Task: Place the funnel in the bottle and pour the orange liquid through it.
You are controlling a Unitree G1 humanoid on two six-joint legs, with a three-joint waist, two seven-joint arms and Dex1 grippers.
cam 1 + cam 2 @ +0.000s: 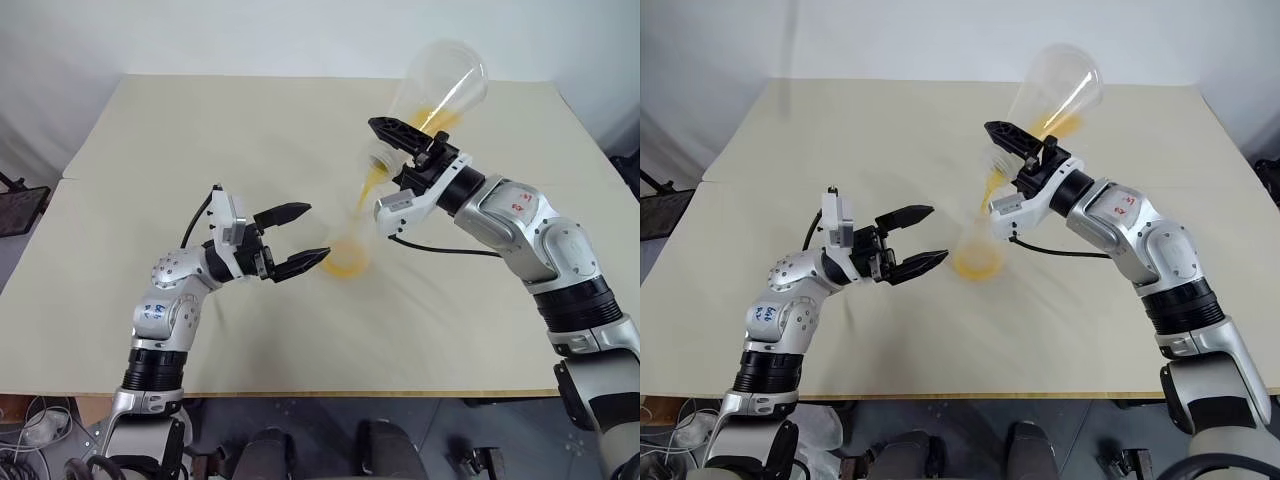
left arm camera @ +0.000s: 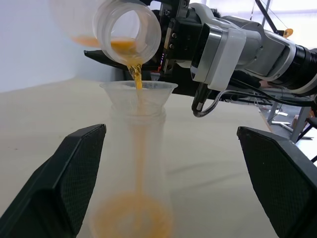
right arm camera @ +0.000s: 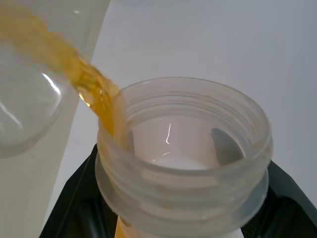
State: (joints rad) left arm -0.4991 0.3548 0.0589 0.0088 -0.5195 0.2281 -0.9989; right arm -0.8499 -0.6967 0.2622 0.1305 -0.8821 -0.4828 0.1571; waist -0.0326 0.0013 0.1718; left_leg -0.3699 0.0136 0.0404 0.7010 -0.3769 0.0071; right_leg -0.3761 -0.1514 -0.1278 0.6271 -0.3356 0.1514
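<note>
- L gripper, nearest: jaws wide, holding nothing, pointing right at the bottle. The bottle stands just past the fingertips and apart from them.
- Bottle upright on the table, mid-scene, long axis vertical. Orange liquid is pooling in its base.
- Funnel sits in the bottle's neck, mouth up.
- Farther and to the right: R gripper shut on the pouring flask at its neck. The flask is tipped, base up and far, mouth down toward the near left, right over the funnel.
- Thin stream drops from mouth into funnel.
- Key relation: flask mouth must stay above the funnel. L arm is nearer the bottle if it needs steadying.
</note>
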